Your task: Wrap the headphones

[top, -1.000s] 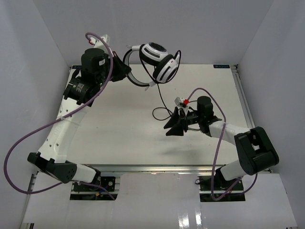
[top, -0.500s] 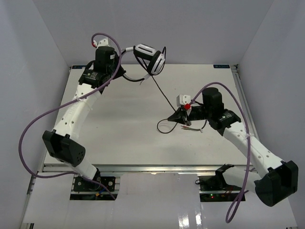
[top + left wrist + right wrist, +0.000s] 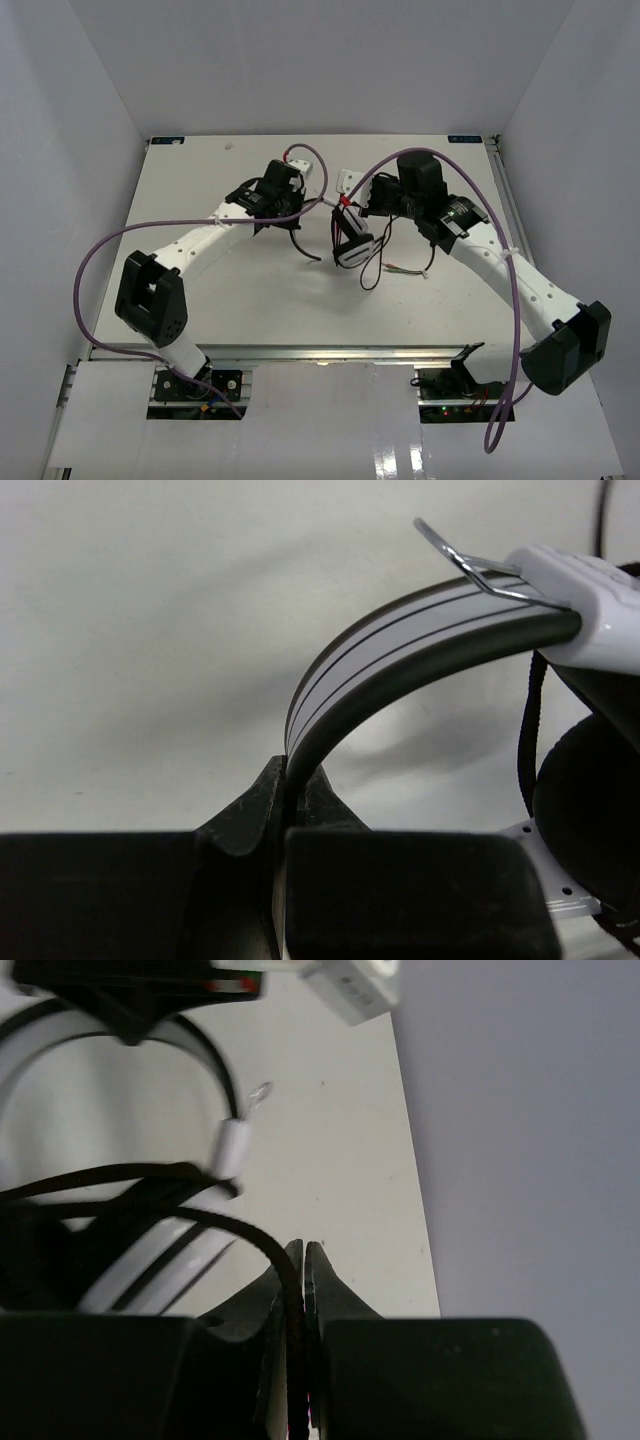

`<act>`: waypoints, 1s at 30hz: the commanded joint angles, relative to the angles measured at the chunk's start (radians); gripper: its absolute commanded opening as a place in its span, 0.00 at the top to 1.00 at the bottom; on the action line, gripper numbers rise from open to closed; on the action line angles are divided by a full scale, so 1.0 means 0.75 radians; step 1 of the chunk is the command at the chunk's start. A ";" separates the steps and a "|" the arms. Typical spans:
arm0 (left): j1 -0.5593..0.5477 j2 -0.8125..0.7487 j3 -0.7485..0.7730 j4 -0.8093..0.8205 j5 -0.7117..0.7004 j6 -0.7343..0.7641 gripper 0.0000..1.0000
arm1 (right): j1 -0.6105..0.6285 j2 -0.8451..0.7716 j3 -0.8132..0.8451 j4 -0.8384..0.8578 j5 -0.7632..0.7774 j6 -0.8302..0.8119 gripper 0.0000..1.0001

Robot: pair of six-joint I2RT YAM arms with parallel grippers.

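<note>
The left end effector (image 3: 285, 800) is clenched on the headphones (image 3: 352, 248), its two dark fingers pinching the edge of the white-and-black headband (image 3: 400, 630). From that grip the band arches up and away to the right, ending in a white block with a thin metal wire looped over it. A round black-padded ear cup (image 3: 590, 790) hangs just below and to the right of the fingers.

The right end effector (image 3: 303, 1260) is also clamped shut, grasping the thin dark cord (image 3: 180, 1215), which runs straight down between its fingertips. To the left of that grip the cord curves off toward the headband's white arcs, with more dark cord bunched beside them.

From above, the left end effector (image 3: 290, 212) and the right end effector (image 3: 352, 212) sit close together over the middle of the worktop (image 3: 200, 170), with the headphones between them and just in front of the right one. The rest of the cord lies in a loose loop on the worktop, near the right end effector on its near side. It ends in frayed coloured wires (image 3: 405, 268). A purple cable (image 3: 95, 260) arcs wide off each arm.
</note>
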 commanded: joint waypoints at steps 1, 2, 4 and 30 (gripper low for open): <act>-0.033 -0.221 -0.094 0.086 0.284 0.213 1.00 | -0.007 0.011 -0.066 0.212 0.239 -0.048 0.88; -0.033 -0.250 -0.112 0.085 0.319 0.240 1.00 | -0.010 0.013 -0.082 0.234 0.242 -0.042 0.87; -0.033 -0.297 -0.143 0.093 0.379 0.263 1.00 | -0.020 0.019 -0.112 0.260 0.242 -0.012 0.86; -0.033 -0.638 0.053 0.646 0.521 -0.314 1.00 | -0.318 0.243 -0.551 1.229 -1.425 1.584 0.72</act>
